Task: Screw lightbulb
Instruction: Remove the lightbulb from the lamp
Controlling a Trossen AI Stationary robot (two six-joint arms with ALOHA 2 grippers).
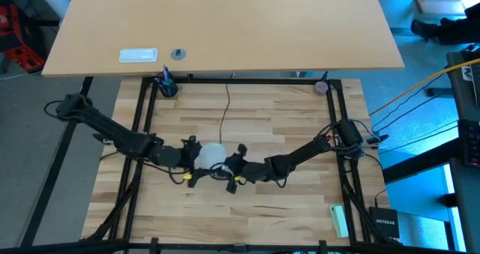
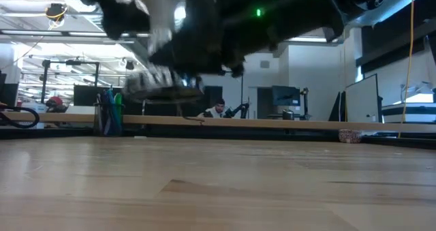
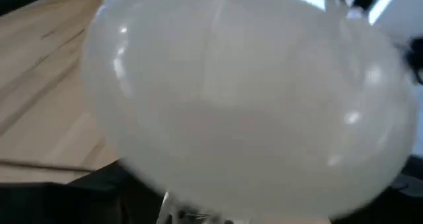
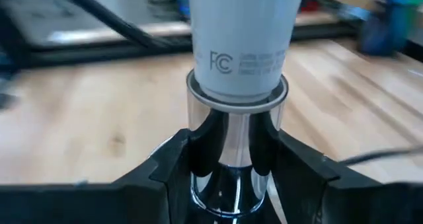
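Note:
The white lightbulb (image 1: 212, 155) hangs above the middle of the table between my two arms. Its globe (image 3: 244, 98) fills the left wrist view. My left gripper (image 1: 195, 158) comes from the table's left and is open, one finger on either side of the globe. The bulb's neck (image 4: 241, 45) sits in the mouth of the silver socket (image 4: 236, 128). My right gripper (image 1: 235, 167), coming from the table's right, is shut on that socket. A thin black cord (image 1: 226, 108) runs from the socket's side toward the far edge. My right gripper pinches the socket's shiny wall (image 4: 198, 145) between its two fingers (image 4: 173, 164), one on each side, just behind the rim. The fingers come nearly level from the table's right. The socket is clear of the table, its mouth toward my left arm with the bulb's neck in it.
A black frame (image 1: 142, 119) runs round the wooden table. A blue holder (image 1: 166, 85) stands at the far left corner and a small round thing (image 1: 322, 87) at the far right. A green block (image 1: 339, 220) lies near the right front. A tan desk (image 1: 225, 22) stands beyond.

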